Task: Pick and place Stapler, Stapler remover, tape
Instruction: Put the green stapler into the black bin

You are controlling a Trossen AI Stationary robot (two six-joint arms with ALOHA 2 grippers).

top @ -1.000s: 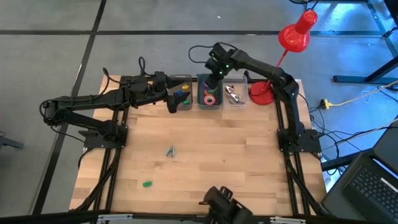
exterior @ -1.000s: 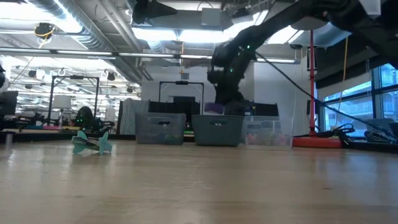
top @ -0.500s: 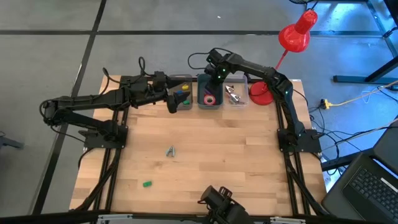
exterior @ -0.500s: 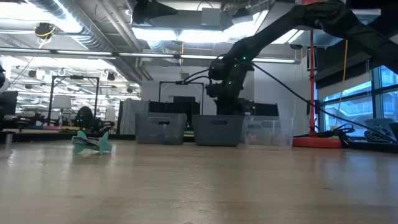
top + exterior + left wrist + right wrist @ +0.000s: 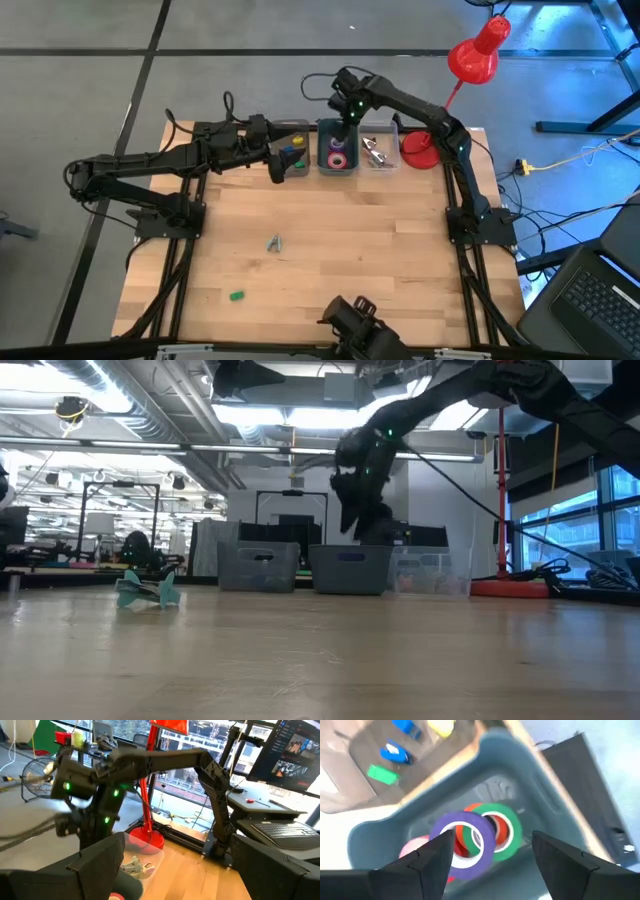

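Observation:
My right gripper stands open above the middle grey bin, a finger on either side of the tape rolls and touching none. A purple tape roll lies on top of a green roll and a red one in that bin. My left gripper is open and level at the left bin, which holds small blue, green and yellow staplers. A teal stapler remover lies on the table's middle, also in the low view. A small green piece lies nearer the front.
A third, clear bin with metal staple removers stands right of the tape bin. A red desk lamp stands on its base at the far right. The wooden table is open between the bins and the near edge.
My right gripper stayed above the middle bin with the purple tape roll and let go of it. The roll now lies on the other rolls in the bin.

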